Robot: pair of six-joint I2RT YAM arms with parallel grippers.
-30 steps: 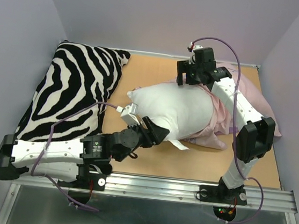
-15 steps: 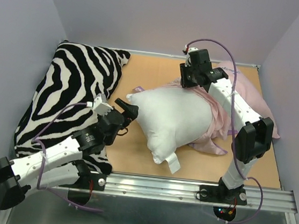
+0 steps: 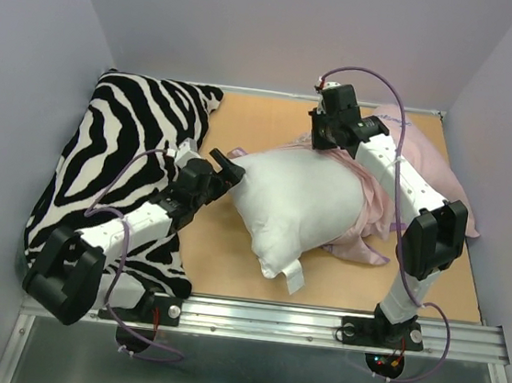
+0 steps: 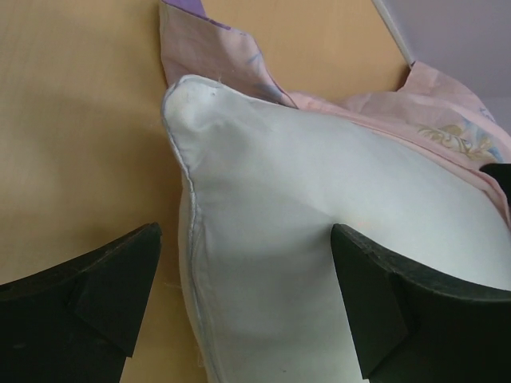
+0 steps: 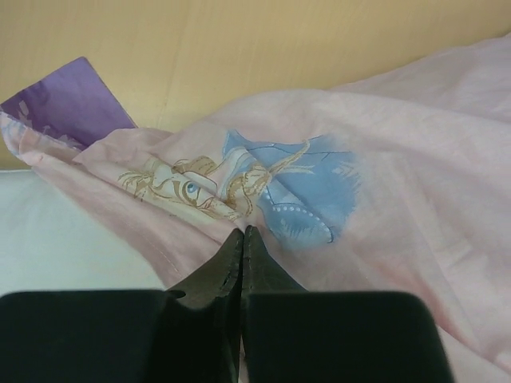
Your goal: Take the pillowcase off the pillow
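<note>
The white pillow [image 3: 301, 206] lies mid-table, its right part still inside the bunched pink pillowcase [image 3: 377, 201]. My left gripper [image 3: 224, 168] is open at the pillow's left corner. In the left wrist view that corner of the pillow [image 4: 319, 223] sits between the spread fingers of the left gripper [image 4: 247, 307], with pillowcase [image 4: 447, 128] behind it. My right gripper [image 3: 322, 144] is at the pillow's far edge. In the right wrist view the right gripper [image 5: 242, 233] is shut, pinching a fold of the pillowcase [image 5: 383, 183] by the princess print, with white pillow [image 5: 48, 231] at the left.
A zebra-striped pillow [image 3: 121, 158] fills the table's left side, under my left arm. Bare wooden tabletop [image 3: 264, 123] shows between the two pillows and along the front. A metal rail [image 3: 315, 323] runs along the near edge. Walls close in the back and both sides.
My left gripper let go of the pillow's near side, opened wide and swung left to its left corner. My right gripper shut on the pillowcase. The pillow settled flatter.
</note>
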